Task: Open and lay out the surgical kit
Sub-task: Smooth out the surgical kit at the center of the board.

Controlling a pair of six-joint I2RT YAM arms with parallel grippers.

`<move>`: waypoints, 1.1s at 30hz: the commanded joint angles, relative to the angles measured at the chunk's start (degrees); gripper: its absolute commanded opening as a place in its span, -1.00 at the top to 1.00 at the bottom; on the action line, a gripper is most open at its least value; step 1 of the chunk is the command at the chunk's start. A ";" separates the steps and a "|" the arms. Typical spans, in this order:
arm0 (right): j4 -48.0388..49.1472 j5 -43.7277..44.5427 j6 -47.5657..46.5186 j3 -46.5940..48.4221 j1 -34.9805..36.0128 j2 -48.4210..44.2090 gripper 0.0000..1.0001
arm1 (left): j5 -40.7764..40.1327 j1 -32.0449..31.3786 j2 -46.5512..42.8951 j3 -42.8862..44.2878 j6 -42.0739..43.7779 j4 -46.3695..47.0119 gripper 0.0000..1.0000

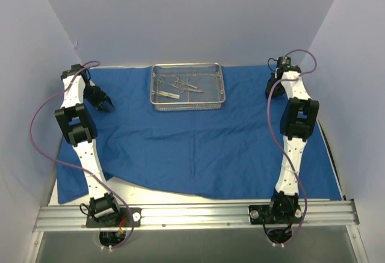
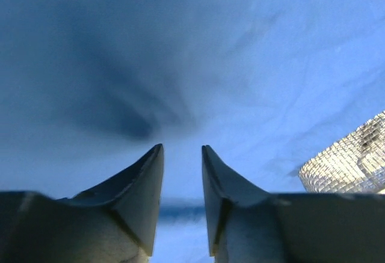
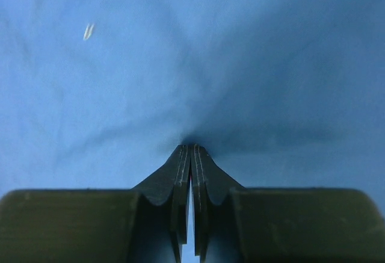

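The royal-blue cloth wrap [image 1: 198, 148] lies spread flat over the table. On its far middle stands the silver wire-mesh tray [image 1: 187, 86], with thin steel instruments [image 1: 177, 86] lying inside it. My left gripper [image 1: 107, 103] hangs low over the cloth's far left part. In the left wrist view that gripper [image 2: 182, 148] is open, with only blue cloth [image 2: 180, 52] showing in the gap and a tray corner [image 2: 349, 167] at the right. My right gripper [image 1: 272, 89] is at the cloth's far right. In the right wrist view it [image 3: 190, 146] is shut, tips empty just above the cloth [image 3: 120, 94], where shadows run to the tips.
Pale walls enclose the table on three sides. The cloth's near edge [image 1: 150, 185] lies uneven, leaving bare white table [image 1: 129, 194] in front of the aluminium base rail [image 1: 198, 215]. A small white speck [image 3: 88, 31] rests on the cloth.
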 commanded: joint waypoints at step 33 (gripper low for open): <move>4.01 -17.81 0.66 -44.74 43.86 -44.90 -0.16 | -19.54 16.11 -67.76 -76.54 -8.89 -3.59 -0.88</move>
